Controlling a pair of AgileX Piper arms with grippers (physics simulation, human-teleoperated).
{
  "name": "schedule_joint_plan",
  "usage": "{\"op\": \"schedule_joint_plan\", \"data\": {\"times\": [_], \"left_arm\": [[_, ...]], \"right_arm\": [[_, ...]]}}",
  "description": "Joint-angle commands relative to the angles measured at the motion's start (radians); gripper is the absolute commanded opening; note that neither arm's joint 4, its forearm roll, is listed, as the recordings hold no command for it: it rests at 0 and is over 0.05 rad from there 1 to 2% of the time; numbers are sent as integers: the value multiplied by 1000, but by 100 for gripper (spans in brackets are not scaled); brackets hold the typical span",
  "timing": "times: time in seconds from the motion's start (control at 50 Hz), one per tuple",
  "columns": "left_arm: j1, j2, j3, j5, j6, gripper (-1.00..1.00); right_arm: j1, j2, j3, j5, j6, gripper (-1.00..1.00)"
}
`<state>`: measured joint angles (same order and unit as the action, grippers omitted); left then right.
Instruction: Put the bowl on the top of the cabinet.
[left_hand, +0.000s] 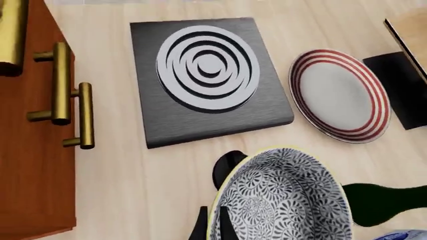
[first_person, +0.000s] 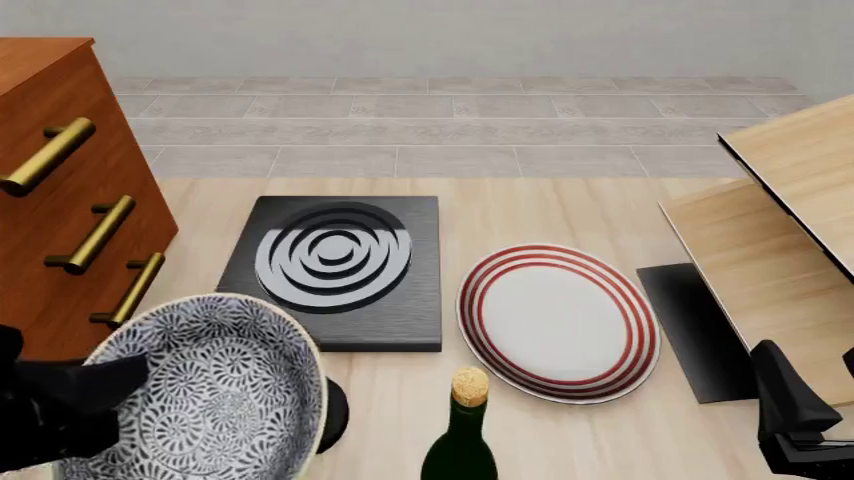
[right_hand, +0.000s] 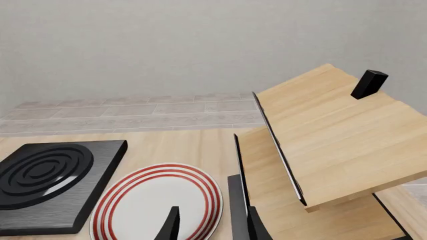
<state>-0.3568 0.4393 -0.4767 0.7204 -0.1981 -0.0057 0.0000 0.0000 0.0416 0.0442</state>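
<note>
Beside the cabinet (first_person: 54, 180), the left end effector (first_person: 60, 410) grips the tilted bowl (first_person: 214, 395) aloft.

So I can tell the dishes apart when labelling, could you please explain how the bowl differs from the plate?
The bowl is deep, with a dense dark-blue-and-white floral pattern; the plate is flat and white with red rings near its rim. The bowl is tilted and held up by the left pincer, whereas the plate lies on the table, untouched. Both are round dishes.
</note>
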Motion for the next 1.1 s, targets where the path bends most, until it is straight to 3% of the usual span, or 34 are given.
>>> {"op": "schedule_joint_plan", "data": {"times": [0.02, 0.32, 0.92, 0.98, 1.1], "left_arm": [[-13, 59, -132, -29, 28, -100], [-14, 189, -290, -132, 51, -100], [-68, 435, -379, -370, 9, -100], [-78, 466, -427, -361, -9, -100], [-97, 519, -433, -412, -53, -100]], "right_arm": [[0, 0, 0, 0, 0, 100], [0, 0, 0, 0, 0, 100], [0, 0, 0, 0, 0, 100], [0, 0, 0, 0, 0, 100], [0, 0, 0, 0, 0, 100]]}}
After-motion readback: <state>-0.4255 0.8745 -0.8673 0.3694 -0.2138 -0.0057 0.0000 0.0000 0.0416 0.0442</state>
